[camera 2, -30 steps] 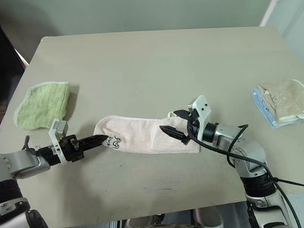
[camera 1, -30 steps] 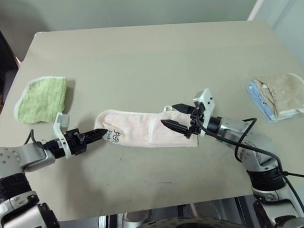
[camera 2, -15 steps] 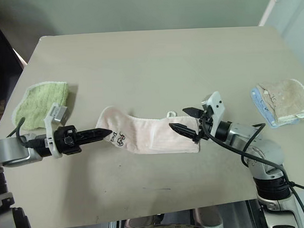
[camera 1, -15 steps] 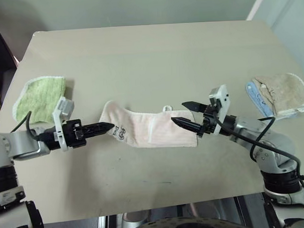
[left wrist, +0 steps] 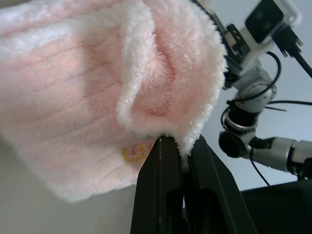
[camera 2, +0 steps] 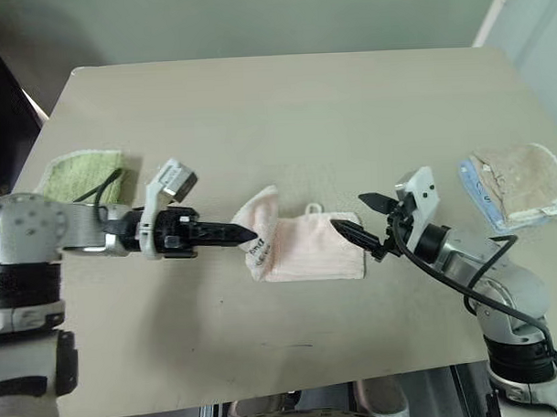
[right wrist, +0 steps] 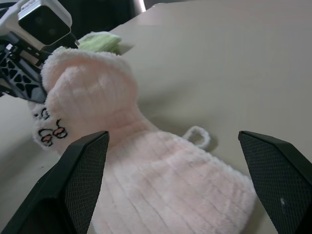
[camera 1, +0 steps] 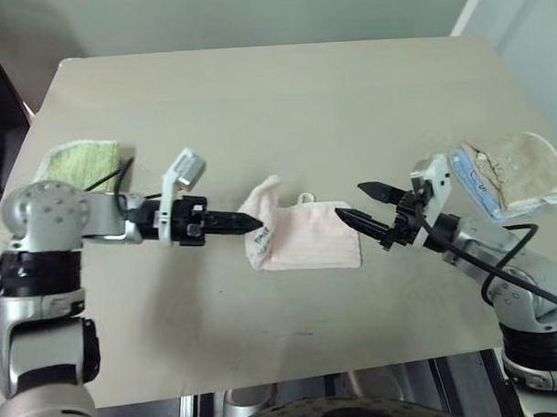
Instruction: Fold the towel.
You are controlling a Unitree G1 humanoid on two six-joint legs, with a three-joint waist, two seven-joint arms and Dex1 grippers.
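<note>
Pink towel (camera 1: 302,235) lies mid-table (camera 1: 284,108), between green cloth (camera 1: 76,162) at L edge and beige cloth (camera 1: 515,175) at R edge. L gripper (camera 1: 253,224) clenched on towel's L end, holding it raised and curled over the rest. R gripper (camera 1: 356,201) released, jaws wide, just beside towel's R edge, nothing held.

Your towel (camera 1: 307,242) lies mid-table (camera 1: 275,108), between both grippers. The terry cloth (camera 1: 76,165) sits far left; the trimmed cloth (camera 1: 515,175) lies at the right edge.
</note>
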